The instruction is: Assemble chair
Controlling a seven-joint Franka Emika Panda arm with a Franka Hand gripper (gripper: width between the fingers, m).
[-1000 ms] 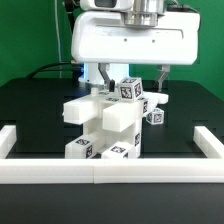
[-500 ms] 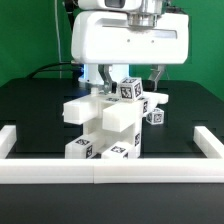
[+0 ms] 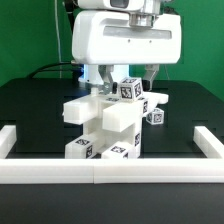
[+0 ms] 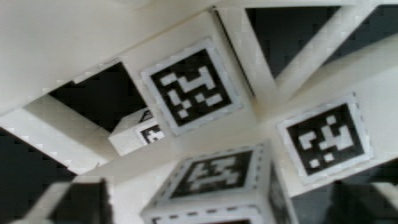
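The Panda arm's gripper [image 3: 126,76] hangs low over the part-built chair [image 3: 108,122], which stands in the middle of the black table [image 3: 25,110], just behind the white border rail [image 3: 50,170]. Its jaws are spread wide either side of the topmost tagged block [image 3: 128,89] and grip nothing. The likely hazard is that an off-centre descent or a lopsided closing clips that block, tipping the stack or prying its joined parts loose.
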